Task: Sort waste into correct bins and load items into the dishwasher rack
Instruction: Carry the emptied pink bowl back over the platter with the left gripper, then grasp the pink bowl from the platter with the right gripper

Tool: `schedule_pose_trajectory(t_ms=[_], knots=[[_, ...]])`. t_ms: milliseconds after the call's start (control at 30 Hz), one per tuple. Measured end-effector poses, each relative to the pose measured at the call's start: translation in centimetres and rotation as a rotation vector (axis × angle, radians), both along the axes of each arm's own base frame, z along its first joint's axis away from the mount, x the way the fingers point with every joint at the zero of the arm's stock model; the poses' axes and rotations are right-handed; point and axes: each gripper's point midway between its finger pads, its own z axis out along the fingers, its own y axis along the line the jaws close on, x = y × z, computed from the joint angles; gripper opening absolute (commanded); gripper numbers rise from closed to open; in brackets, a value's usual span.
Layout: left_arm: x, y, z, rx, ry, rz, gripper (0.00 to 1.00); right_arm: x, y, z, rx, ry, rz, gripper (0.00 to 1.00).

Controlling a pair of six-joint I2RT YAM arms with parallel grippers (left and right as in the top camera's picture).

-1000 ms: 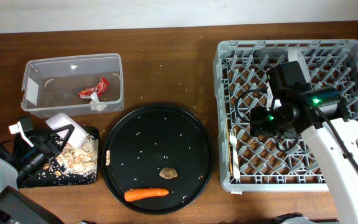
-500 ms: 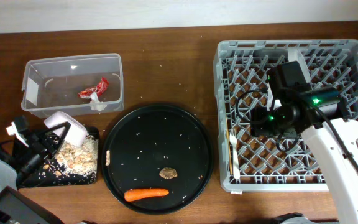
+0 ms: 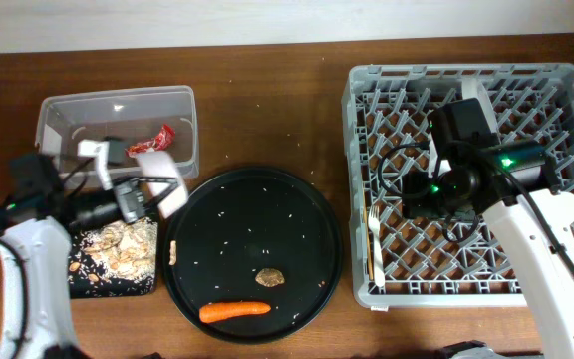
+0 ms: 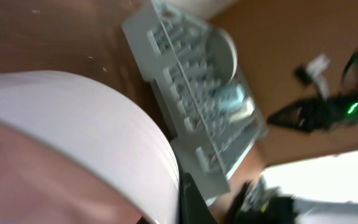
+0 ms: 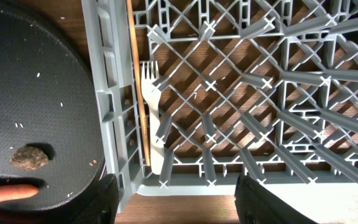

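- We are logging the left gripper (image 3: 140,197) clamped fully shut on the rim of the bowl (image 3: 164,179). The bowl is hanging tilted just beside the tub (image 3: 118,98), over the left rim of the round tray (image 3: 257,214), well apart from the rack (image 3: 446,72).
- The left wrist view is blurring. The bowl is filling its lower left part as a smooth white curved wall.
- The right gripper (image 5: 180,205) is hovering over the rack's near-left corner, fingers spread wide with nothing between them.
- Done, as we are reading it:
  - the red crinkled wrapper (image 3: 152,143) is lying in the clear tub;
  - the grainy beige scraps (image 3: 118,244) are heaped in the black tray (image 3: 93,284);
  - the white plastic fork (image 5: 156,124) is lying flat on the grey lattice;
  - the plate (image 4: 224,55) is standing on edge among the pegs.
- Left to do, we are judging:
  - the carrot (image 3: 234,310) and the brown lump (image 3: 270,277) are sitting on the round tray;
  - the thin stick (image 5: 137,93) is lying in the rack, touching the fork, which is probably the wrong place for it;
  - the bowl is not yet racked.
- We cannot tell where the cups are.
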Motion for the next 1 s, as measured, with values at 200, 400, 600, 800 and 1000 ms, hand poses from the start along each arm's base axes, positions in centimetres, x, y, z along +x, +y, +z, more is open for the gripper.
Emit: schedule_pose_trajectory(t_ms=[200, 400, 600, 800, 1000], knots=[[-1.9, -7.3, -2.5, 0.269, 0.028, -0.224, 0.0, 0.0, 0.0, 0.0, -0.003, -0.001, 0.0, 0.63], [-1.8, -10.8, -7.0, 0.579, 0.072, -0.258, 0.04, 0.0, 0.0, 0.0, 0.002, 0.0, 0.0, 0.63], [-3.3, -13.3, -12.0, 0.762, 0.168, -0.337, 0.09, 0.0, 0.1, 0.0, 0.005, 0.001, 0.001, 0.63], [-4.7, -14.2, -15.7, 0.835, 0.268, -0.404, 0.25, 0.0, 0.1, 0.0, 0.005, 0.001, 0.001, 0.64], [-5.1, -13.8, -15.5, 0.851, 0.306, -0.401, 0.25, 0.0, 0.1, 0.0, 0.005, 0.001, 0.002, 0.69]])
